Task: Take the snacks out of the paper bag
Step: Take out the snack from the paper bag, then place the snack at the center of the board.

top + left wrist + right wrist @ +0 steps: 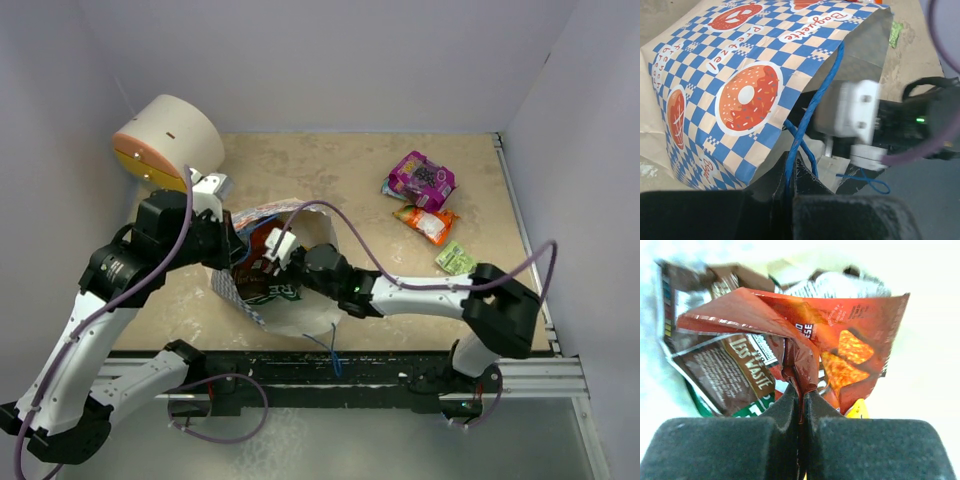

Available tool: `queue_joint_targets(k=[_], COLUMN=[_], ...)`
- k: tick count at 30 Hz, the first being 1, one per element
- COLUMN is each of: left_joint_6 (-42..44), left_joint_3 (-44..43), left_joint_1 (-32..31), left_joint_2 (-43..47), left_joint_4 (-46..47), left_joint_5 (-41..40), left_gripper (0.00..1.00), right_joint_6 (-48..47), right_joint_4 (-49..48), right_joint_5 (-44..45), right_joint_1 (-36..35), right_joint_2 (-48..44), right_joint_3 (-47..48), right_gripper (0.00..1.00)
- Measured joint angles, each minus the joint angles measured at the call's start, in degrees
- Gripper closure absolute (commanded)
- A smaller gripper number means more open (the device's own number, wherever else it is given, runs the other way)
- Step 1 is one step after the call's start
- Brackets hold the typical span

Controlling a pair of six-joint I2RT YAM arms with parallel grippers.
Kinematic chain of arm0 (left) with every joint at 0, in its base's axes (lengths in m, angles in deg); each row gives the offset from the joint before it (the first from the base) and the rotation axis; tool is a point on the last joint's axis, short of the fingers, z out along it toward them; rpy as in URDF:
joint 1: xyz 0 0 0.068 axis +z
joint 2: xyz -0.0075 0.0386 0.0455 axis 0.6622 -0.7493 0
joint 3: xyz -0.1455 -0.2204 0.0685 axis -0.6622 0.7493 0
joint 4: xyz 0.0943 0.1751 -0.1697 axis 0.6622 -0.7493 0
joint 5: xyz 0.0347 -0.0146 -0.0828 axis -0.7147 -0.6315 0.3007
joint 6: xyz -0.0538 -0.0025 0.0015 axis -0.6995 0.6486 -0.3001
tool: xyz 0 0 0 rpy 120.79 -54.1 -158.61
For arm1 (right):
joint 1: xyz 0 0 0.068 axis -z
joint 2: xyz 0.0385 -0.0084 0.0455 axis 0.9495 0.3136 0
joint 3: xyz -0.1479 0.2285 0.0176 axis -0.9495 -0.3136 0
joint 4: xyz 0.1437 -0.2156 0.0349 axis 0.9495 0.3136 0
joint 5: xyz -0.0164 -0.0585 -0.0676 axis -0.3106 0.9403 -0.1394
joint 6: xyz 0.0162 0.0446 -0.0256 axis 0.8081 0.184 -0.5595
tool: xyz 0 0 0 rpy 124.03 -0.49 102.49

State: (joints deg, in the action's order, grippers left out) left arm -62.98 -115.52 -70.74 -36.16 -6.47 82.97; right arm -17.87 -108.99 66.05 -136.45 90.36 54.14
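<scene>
Inside the mouth of the paper bag (305, 318), the right end effector (802, 401) is closed on a crease of the red Doritos bag (855, 340) — the extraction step, caught mid-grasp. The left end effector (790, 200) pinches the bag's blue cord handle (815, 105). A purple pouch (422, 177), orange packet (425, 223) and light-green packet (455, 260) lie on the counter (330, 170), well right of the bag. The next move likely calls for a steady pull clear of the rim — a brown-and-green packet (725, 365) waits just behind.
</scene>
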Motion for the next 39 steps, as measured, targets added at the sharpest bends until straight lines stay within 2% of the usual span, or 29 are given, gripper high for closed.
queue_joint_targets(k=[8,12,17,25,29,33,36,39], left_joint_6=[-3.21,-4.44,-5.73,-6.60,-7.30,-7.67,-7.65,-7.61], left_joint_3=[-0.44,-4.72,-6.40,-6.38,-6.38,-6.38,-6.38,-6.38], left_joint_1=[0.00,0.00,0.00,0.00,0.00,0.00,0.00,0.00], left_joint_2=[-1.07,-4.66,-6.88,-7.30,-7.41,-7.41,-7.41,-7.43], left_joint_4=[-0.04,-0.70,-0.11,0.00,-0.02,-0.26,-0.70,-1.20], left_joint_5=[-3.63,-4.81,-5.97,-6.27,-6.91,-7.58,-8.22,-9.09], left_gripper=[1.00,1.00,1.00,1.00,1.00,1.00,1.00,1.00], right_joint_6=[4.17,6.69,9.70,14.93,18.56,22.25,24.83,26.56], right_joint_4=[5.29,11.39,24.26,45.11,52.52,59.08,64.63,69.94], right_joint_5=[-3.63,-4.46,-4.68,-2.93,4.22,17.86,32.09,42.38], right_joint_1=[0.20,0.20,0.20,0.20,0.20,0.20,0.26,2.16], right_joint_2=[-13.84,-20.02,-29.64,-44.57,-48.48,-48.61,-45.66,-40.39], right_joint_3=[-1.07,-1.05,1.75,16.04,23.96,31.06,34.40,35.39], right_gripper=[1.00,1.00,1.00,1.00,1.00,1.00,1.00,1.00])
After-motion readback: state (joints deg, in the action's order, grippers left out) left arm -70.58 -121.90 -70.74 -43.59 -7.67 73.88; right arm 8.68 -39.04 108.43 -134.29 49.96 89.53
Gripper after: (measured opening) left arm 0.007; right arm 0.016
